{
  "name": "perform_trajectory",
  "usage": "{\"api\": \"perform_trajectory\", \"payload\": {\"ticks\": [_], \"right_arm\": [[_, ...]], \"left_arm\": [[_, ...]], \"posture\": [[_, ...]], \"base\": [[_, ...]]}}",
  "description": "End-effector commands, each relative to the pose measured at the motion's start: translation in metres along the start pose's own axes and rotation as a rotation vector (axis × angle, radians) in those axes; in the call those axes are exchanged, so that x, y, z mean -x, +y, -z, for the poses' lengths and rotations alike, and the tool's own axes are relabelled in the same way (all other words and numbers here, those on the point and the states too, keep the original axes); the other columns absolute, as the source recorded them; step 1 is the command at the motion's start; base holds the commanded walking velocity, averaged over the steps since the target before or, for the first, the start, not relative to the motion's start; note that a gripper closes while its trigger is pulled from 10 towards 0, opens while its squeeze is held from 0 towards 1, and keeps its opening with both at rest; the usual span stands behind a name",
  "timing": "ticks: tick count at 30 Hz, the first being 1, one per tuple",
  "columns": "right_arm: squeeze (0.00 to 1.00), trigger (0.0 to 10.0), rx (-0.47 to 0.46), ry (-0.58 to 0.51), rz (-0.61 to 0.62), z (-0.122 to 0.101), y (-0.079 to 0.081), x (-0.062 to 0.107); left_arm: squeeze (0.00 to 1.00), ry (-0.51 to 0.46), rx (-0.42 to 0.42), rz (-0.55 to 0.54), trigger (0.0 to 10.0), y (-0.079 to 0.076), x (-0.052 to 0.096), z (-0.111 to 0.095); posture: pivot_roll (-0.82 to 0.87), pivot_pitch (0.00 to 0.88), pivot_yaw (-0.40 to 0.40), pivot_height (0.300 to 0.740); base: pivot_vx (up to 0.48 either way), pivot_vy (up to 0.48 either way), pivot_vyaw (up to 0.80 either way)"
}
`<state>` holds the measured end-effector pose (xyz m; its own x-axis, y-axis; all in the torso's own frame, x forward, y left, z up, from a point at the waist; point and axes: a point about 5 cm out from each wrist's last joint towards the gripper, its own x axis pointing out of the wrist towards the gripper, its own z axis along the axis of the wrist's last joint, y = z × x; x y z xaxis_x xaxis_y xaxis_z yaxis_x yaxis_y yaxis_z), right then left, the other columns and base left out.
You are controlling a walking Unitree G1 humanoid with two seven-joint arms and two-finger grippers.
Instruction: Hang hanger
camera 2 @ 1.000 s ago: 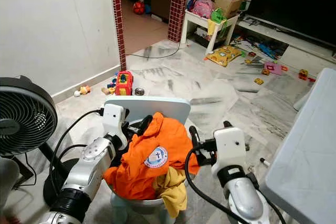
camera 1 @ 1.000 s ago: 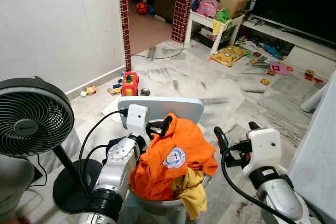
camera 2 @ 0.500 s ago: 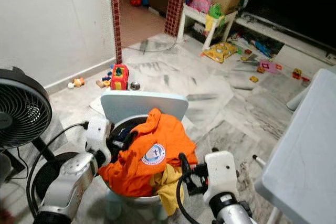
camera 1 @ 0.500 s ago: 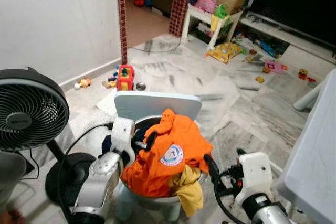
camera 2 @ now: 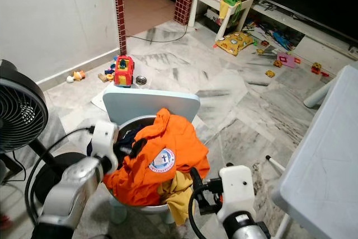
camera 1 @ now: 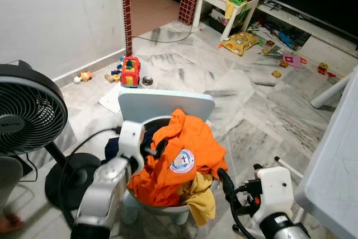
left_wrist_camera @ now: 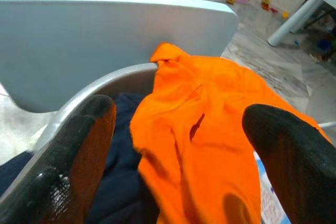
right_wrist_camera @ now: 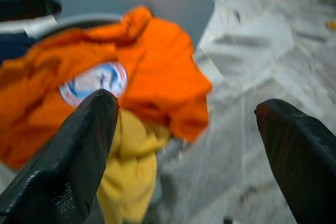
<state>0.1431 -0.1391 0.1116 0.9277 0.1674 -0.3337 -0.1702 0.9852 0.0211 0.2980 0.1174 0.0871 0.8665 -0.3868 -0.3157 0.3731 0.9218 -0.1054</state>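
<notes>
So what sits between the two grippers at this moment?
In the left eye view, the orange shirt heaped in the grey basin, with a yellow garment hanging over the rim, lies between the left gripper and right gripper.

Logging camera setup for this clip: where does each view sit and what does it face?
Eye views: on the head, looking down at the orange shirt in the basin; both arms show.
Left wrist: along the left gripper, open, over shirt and basin.
Right wrist: along the right gripper, open, at shirt and yellow cloth.
All share the shirt.
</notes>
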Motion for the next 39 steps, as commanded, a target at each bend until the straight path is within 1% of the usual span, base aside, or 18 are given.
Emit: {"api": "perform_trajectory", "payload": {"ticks": [1,2,6,7,8,9,10,12,16,17,19,20,21,22,23,27,30,39], "right_arm": [[0.00,10.0,0.010,0.004,0.014,-0.002,-0.002,0.005],[0.00,10.0,0.007,0.017,0.017,-0.001,-0.002,0.009],[0.00,10.0,0.003,0.025,0.021,-0.002,-0.002,0.012],[0.00,10.0,0.004,0.026,0.020,-0.004,-0.001,0.014],[0.00,10.0,0.004,0.028,0.020,-0.005,-0.001,0.015],[0.00,10.0,0.006,0.033,0.021,-0.005,-0.002,0.017],[0.00,10.0,0.006,0.033,0.021,-0.005,-0.002,0.017],[0.00,10.0,0.008,0.048,0.026,-0.005,-0.003,0.023],[0.00,10.0,0.009,0.060,0.033,-0.005,-0.004,0.028],[0.00,10.0,0.008,0.067,0.036,-0.005,-0.004,0.030],[0.00,10.0,0.008,0.070,0.036,-0.005,-0.004,0.031],[0.00,10.0,0.008,0.069,0.037,-0.006,-0.004,0.031],[0.00,10.0,0.008,0.069,0.037,-0.006,-0.004,0.030],[0.00,10.0,0.008,0.069,0.037,-0.007,-0.004,0.030],[0.00,10.0,0.008,0.070,0.038,-0.007,-0.004,0.031],[0.00,10.0,0.007,0.070,0.042,-0.007,-0.004,0.031],[0.00,10.0,0.005,0.071,0.044,-0.007,-0.004,0.031],[0.00,10.0,0.003,0.070,0.041,-0.007,-0.004,0.027]], "left_arm": [[0.00,0.034,0.005,-0.003,10.0,-0.002,-0.003,0.007],[0.00,0.066,0.009,0.003,10.0,-0.002,-0.010,0.008],[0.00,0.098,0.013,0.020,10.0,-0.005,-0.016,0.008],[0.00,0.121,0.016,0.040,10.0,-0.009,-0.022,0.010],[0.00,0.125,0.015,0.044,10.0,-0.009,-0.024,0.010],[0.00,0.128,0.017,0.041,10.0,-0.009,-0.030,0.009],[0.00,0.128,0.017,0.041,10.0,-0.009,-0.030,0.009],[0.00,0.115,0.027,0.023,10.0,-0.007,-0.037,0.007],[0.00,0.109,0.021,-0.004,10.0,-0.003,-0.042,0.005],[0.00,0.132,0.006,-0.025,10.0,-0.001,-0.046,0.007],[0.00,0.160,-0.004,-0.031,10.0,0.000,-0.048,0.010],[0.00,0.172,-0.002,-0.023,9.2,-0.002,-0.049,0.013],[0.00,0.174,-0.002,-0.018,9.2,-0.002,-0.050,0.013],[0.00,0.180,-0.005,-0.011,3.8,-0.003,-0.050,0.015],[0.00,0.191,-0.006,-0.004,0.0,-0.005,-0.051,0.017],[0.00,0.211,-0.022,0.022,0.0,-0.009,-0.053,0.022],[0.00,0.211,-0.018,0.026,0.0,-0.010,-0.053,0.024],[0.00,0.211,-0.055,0.037,0.0,-0.008,-0.051,0.029]], "posture": [[-0.06,0.172,-0.175,0.740],[-0.07,0.174,-0.177,0.740],[-0.09,0.181,-0.184,0.740],[-0.10,0.187,-0.189,0.740],[-0.11,0.191,-0.193,0.740],[-0.12,0.194,-0.197,0.740],[-0.12,0.194,-0.197,0.740],[-0.14,0.199,-0.203,0.740],[-0.16,0.202,-0.207,0.740],[-0.16,0.203,-0.207,0.740],[-0.17,0.206,-0.208,0.740],[-0.17,0.208,-0.208,0.740],[-0.17,0.208,-0.208,0.740],[-0.18,0.210,-0.206,0.740],[-0.18,0.210,-0.204,0.740],[-0.18,0.211,-0.198,0.740],[-0.18,0.210,-0.195,0.740],[-0.16,0.205,-0.187,0.740]], "base": [[0.000,0.000,0.00],[0.000,0.000,0.00],[0.000,0.000,0.00],[0.000,0.000,0.00],[0.000,0.000,0.00],[0.000,0.000,0.00],[0.000,0.000,0.00],[0.000,0.000,0.00],[0.000,0.000,0.00],[0.000,0.000,0.00],[0.000,0.000,0.00],[0.000,0.000,0.00],[0.000,0.000,0.00],[0.000,0.000,0.00],[0.000,0.000,0.00],[0.000,0.000,0.00],[0.000,0.000,0.00],[0.000,0.000,0.00]]}}
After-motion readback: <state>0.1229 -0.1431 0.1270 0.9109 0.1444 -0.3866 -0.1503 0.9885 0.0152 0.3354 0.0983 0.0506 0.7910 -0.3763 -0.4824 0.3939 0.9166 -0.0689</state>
